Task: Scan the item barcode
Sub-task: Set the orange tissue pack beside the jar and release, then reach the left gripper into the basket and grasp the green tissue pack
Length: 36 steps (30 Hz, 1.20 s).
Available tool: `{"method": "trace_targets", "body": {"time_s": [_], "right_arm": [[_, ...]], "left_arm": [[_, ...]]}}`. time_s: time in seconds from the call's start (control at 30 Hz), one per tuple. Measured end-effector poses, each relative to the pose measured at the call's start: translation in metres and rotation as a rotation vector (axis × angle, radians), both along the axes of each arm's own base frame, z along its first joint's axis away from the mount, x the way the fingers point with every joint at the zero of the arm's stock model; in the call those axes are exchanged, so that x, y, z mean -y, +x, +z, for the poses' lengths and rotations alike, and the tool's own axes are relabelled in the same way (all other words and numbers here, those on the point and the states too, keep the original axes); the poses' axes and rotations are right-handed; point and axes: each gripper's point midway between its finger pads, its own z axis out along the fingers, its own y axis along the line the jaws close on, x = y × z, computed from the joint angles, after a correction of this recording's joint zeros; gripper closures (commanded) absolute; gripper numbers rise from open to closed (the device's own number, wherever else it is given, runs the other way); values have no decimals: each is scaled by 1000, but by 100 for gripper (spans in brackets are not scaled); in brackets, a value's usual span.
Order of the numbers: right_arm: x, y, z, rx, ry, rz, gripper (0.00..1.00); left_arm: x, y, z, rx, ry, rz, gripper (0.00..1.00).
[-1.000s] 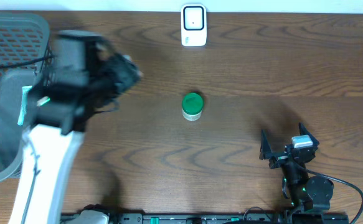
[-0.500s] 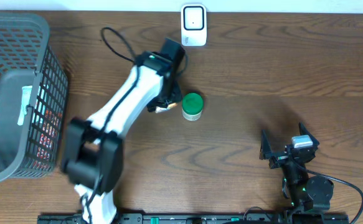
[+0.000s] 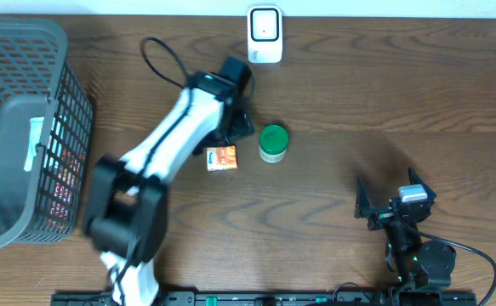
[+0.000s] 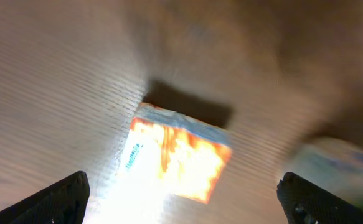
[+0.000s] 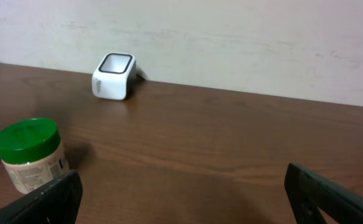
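Two arms share a wooden table point(image 3: 333, 93), and only one is at work. The left gripper point(image 4: 182, 180) hangs over a small orange packet point(image 3: 222, 158), its jaws spread wide and gripping nothing. In the wrist view the packet lies flat on the wood between the two fingertips point(image 4: 69, 196), touching neither.

Seen from overhead, the packet sits near the table's middle, just beside a green-lidded jar point(image 3: 273, 143) that stands upright at its three o'clock. The white scanner point(image 3: 265, 34) waits at twelve o'clock, against the far edge and well apart from both. A grey mesh basket point(image 3: 26, 127) fills the nine o'clock side. At five o'clock the right gripper point(image 5: 182, 177) is parked well above the table, jaws fully apart and empty.

The packet looks light and thin-walled, most likely printed card or foil that would dent under a hard squeeze, and its glossy face could slip. Lying flat, it offers little height, so a gentle pinch across its two narrower edges seems the soundest hold. That would leave the broad faces free to turn toward the scanner. The wrist view is too blurred to show which face carries the barcode.
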Motion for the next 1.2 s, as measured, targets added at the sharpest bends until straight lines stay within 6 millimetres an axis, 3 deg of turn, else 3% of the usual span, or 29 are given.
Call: {"method": "trace_targets", "body": {"time_s": [0.07, 0.17, 0.27, 0.3, 0.33, 0.4, 0.53, 0.6, 0.7, 0.83, 1.0, 1.2], "right_arm": [[0, 0, 0, 0, 0, 0, 1], [0, 0, 0, 0, 0, 0, 1], [0, 0, 0, 0, 0, 0, 1], [0, 0, 0, 0, 0, 0, 1], [0, 0, 0, 0, 0, 0, 1], [0, 0, 0, 0, 0, 0, 1], [0, 0, 0, 0, 0, 0, 1], [0, 0, 0, 0, 0, 0, 1], [0, 0, 0, 0, 0, 0, 1], [0, 0, 0, 0, 0, 0, 1], [0, 0, 0, 0, 0, 0, 1], [0, 0, 0, 0, 0, 0, 1]], "left_arm": [[-3, 9, 43, 112, -41, -8, 2], [-20, 20, 134, 353, -97, -7, 2], [-66, 12, 224, 607, -73, 45, 2], [-76, 8, 237, 644, -65, 63, 2], [-111, -4, 271, 747, -15, 135, 2], [-162, -24, 302, 843, 62, 259, 2], [-261, -73, 333, 930, 235, 552, 2], [-304, -98, 338, 933, 306, 696, 2], [-346, -123, 333, 909, 332, 840, 2], [-382, -129, 310, 853, 242, 938, 2], [-410, -110, 247, 670, 57, 992, 2], [-425, -87, 164, 459, -83, 1019, 4]]}}
